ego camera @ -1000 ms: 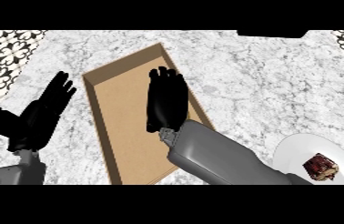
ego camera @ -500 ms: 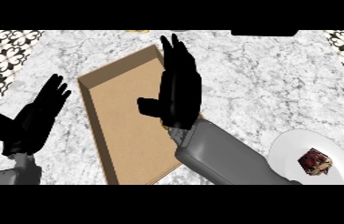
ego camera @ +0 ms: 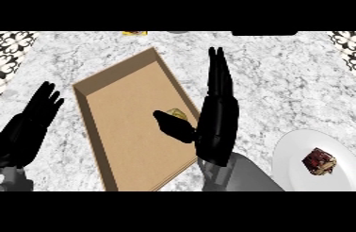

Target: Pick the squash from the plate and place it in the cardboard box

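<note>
since then my right hand (ego camera: 217, 127) has opened, fingers straight; squash (ego camera: 175, 114) lies in the cardboard box (ego camera: 125, 179). next i withdraw. left hand (ego camera: 28, 127) rests open.

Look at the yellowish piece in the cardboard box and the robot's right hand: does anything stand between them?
Nothing visible does. The right hand is open above the cardboard box, its thumb right beside the yellowish piece on the box floor. The plate lies off to the right, clear of them.
</note>
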